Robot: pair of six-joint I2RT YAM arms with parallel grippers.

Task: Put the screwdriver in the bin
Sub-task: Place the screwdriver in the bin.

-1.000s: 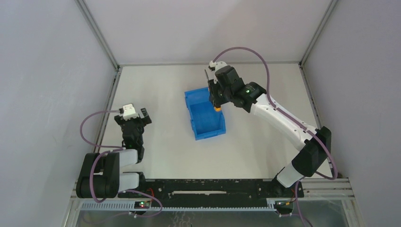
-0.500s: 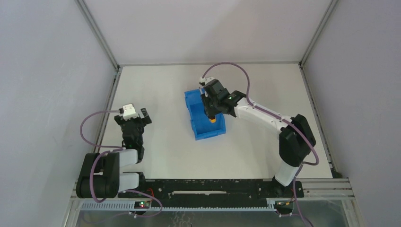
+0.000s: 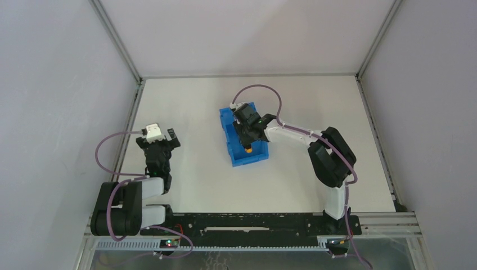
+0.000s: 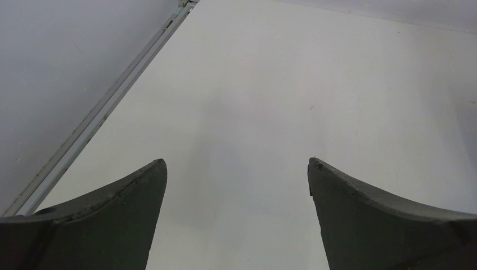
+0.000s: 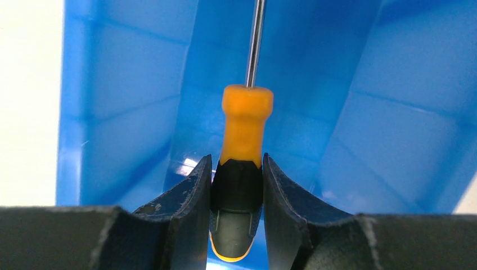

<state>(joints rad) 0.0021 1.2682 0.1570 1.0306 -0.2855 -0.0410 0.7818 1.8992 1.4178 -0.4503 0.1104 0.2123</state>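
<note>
right gripper (image 5: 236, 169) is clamped on the black end of the screwdriver (image 5: 246, 115) handle. in the wrist view there's a finger at 3 o'clock and one at 9 o'clock, and the shaft points off to 12. the tool is already down between the walls of the bin (image 5: 388, 84), with blue on both sides and below it. i can't tell how far it is off the floor though. from the top the bin sits mid-table (image 3: 185, 101) and the gripper is over its middle.

so this looks like the release step, nearly done imo. how i'd do it:
- drop a touch lower if there's room, so it doesn't bounce
- open the fingers only a little, since the walls are close at 3 and 9
- lift straight up and out, no sideways swing, or the bin probably gets dragged along

the handle looks roundish so it'll likely roll, but the walls should catch it.

left gripper (image 4: 236, 169) is spread wide with nothing in it, parked well off at the bin's 9 o'clock. leave it there.
</note>
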